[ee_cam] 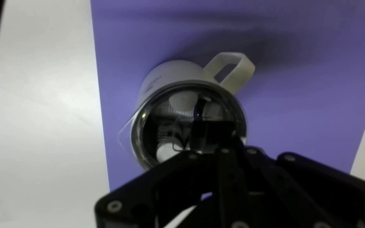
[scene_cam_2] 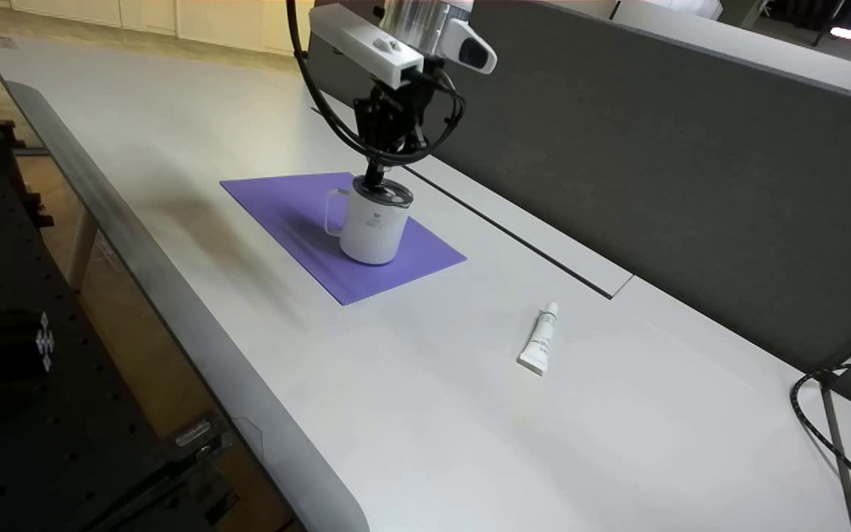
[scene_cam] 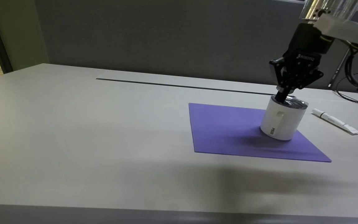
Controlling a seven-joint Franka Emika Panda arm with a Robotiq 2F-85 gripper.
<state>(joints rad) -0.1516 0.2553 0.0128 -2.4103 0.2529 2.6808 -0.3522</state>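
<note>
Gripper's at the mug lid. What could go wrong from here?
Tipping: the shut gripper points down off-centre at the lid, so a push might tip or slide the mug.
Slipping: the lid looks glossy, so the gripper may skid across it; how firm the contact is, I can't tell.
Edge: the mug stands near an edge of the purple mat; a shove could send it partly off.

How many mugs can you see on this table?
1. It is the white mug standing on the purple mat, right below the gripper. All three views show this same mug; I see no other, and nothing looks likely to hide one.
</note>
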